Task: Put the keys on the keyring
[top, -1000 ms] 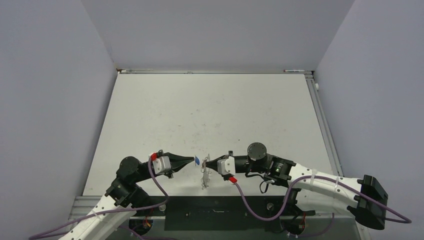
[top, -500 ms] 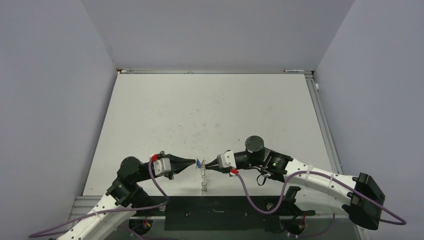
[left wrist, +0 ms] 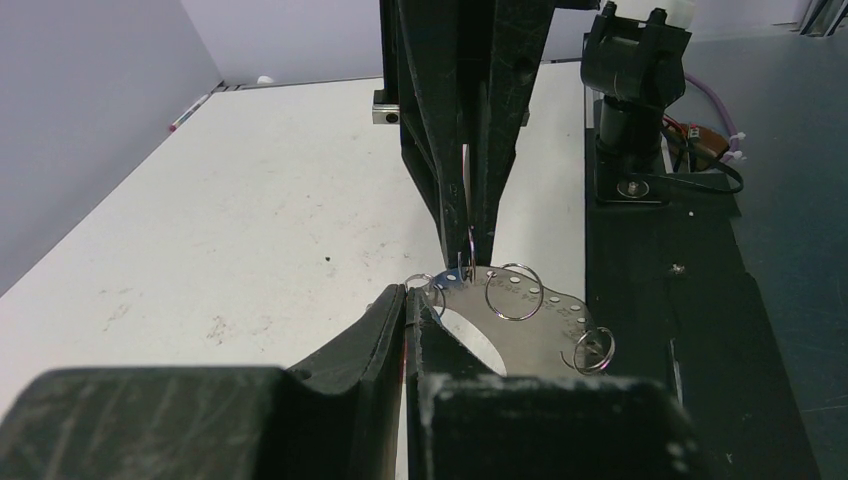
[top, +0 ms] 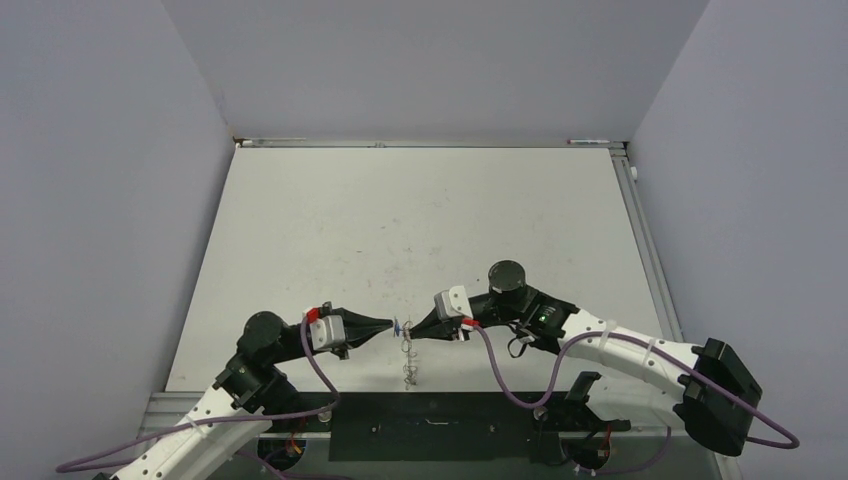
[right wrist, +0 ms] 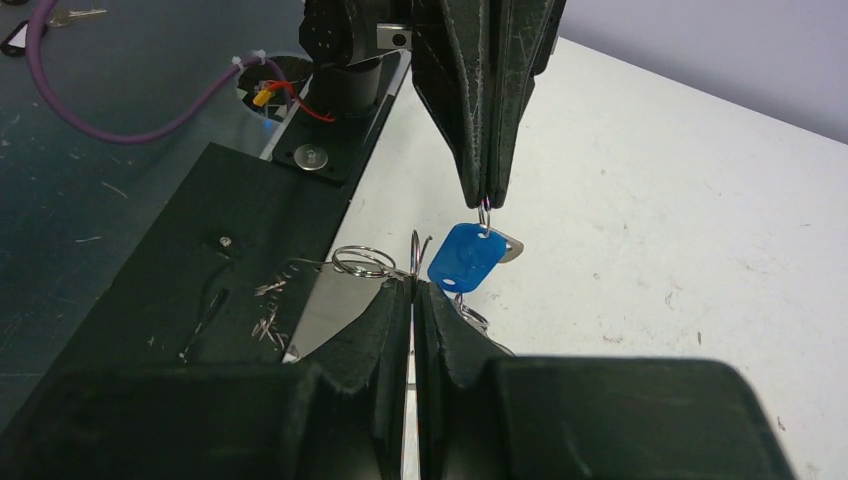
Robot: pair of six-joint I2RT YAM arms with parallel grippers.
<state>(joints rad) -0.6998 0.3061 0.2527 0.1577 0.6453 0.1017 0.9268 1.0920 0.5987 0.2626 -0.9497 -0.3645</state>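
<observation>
the left pincer is pinching the blue key by its loop, the right pincer clamping the keyring alongside.

Bright, even, soft-shadowed light; sharp overhead view (near jaws blurred).

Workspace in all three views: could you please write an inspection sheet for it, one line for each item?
Surface: white table, scuffed, with small dark specks.
Job's things: blue key hangs from the left gripper; keyring gripped at its rim; red key not seen.
Clutter: thin pen-like stick at the far edge.
Grippers: left shut on the blue key's small ring; right gripper shut on the keyring; tips nearly meet.
Cables: purple cables loop from both wrists.
Surroundings: grey walls; dark base plate at the near edge.
</observation>
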